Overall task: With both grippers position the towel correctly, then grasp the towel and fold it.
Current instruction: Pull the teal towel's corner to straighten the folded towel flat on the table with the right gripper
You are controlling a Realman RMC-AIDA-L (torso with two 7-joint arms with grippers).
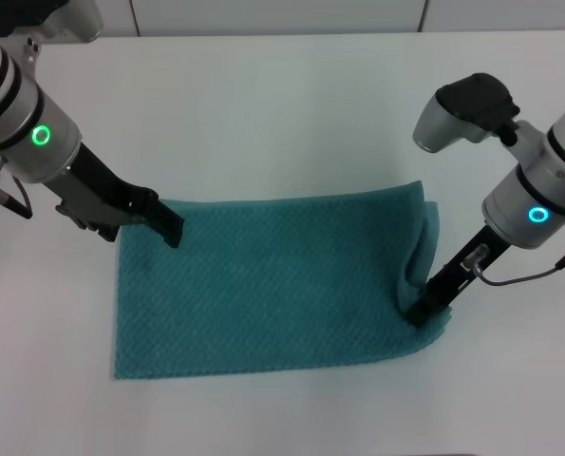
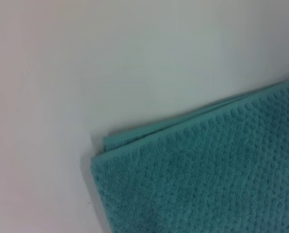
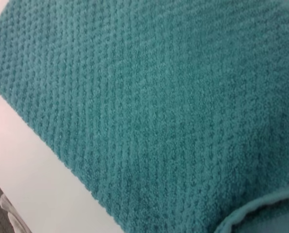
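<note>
Two tools work the towel (image 1: 273, 285), spread on the white tabletop (image 1: 291, 104). Left tool (image 1: 171, 230) hovers over its far-left corner — open. Right tool (image 1: 421, 311) pinches the rumpled right edge, lifted. Positioning step; next, the right lets go of the edge.

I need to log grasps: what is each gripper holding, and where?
The right gripper pinches the towel at its bunched right edge. The left gripper hovers over its far-left corner; it holds nothing.

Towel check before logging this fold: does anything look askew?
Yes. The towel's right edge is bunched and lifted where the right gripper presses it; the rest lies flat. The left gripper hovers over its far-left corner.
</note>
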